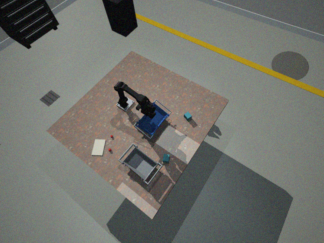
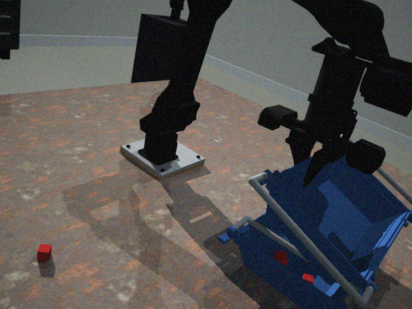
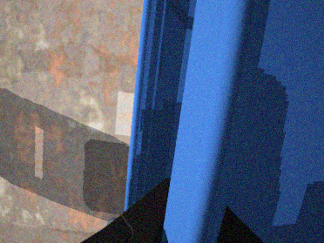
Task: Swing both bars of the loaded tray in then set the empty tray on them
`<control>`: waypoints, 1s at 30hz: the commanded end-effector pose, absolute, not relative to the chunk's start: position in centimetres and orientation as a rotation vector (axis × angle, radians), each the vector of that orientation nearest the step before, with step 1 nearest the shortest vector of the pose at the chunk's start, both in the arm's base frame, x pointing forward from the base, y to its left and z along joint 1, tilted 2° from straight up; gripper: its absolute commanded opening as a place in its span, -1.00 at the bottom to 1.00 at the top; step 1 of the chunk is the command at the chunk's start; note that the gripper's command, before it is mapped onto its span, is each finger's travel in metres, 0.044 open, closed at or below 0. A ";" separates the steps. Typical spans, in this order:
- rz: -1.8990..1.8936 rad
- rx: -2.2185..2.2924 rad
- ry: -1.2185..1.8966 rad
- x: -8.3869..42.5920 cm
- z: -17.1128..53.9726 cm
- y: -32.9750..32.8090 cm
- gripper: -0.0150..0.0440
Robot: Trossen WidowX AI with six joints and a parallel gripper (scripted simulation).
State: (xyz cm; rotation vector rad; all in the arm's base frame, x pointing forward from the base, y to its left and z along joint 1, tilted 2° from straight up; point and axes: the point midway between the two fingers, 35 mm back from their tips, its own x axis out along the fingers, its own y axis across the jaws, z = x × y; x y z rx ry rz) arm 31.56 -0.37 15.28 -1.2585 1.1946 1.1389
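Lower the far-left side of the empty tray (image 1: 161,113) (image 2: 347,212) (image 3: 205,92) gradually until level; release only with both bars bearing it. It is blue, tilted, above the loaded tray (image 2: 258,264) (image 3: 152,70), right of the arm base. The gripper (image 1: 153,115) (image 2: 301,172) (image 3: 183,191) grips its wall, fingers narrow. Red blocks (image 2: 281,257) show below.

The top view looks steeply down from high above and far back, taking in the whole speckled brown tabletop (image 1: 151,74), turned cornerwise. The exterior view stands close in, looking slantwise down across it, the silvery square base plate (image 2: 187,156) (image 1: 130,101) left of centre and the blue plastic trays (image 2: 343,202) (image 1: 159,118) (image 3: 205,114) toward four o'clock. The wrist view looks down from very near, a blue rim running from twelve to six o'clock; all three share the trays.
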 end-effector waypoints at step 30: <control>1.156 -1.247 1.210 30.7 14.1 -0.2 -0.49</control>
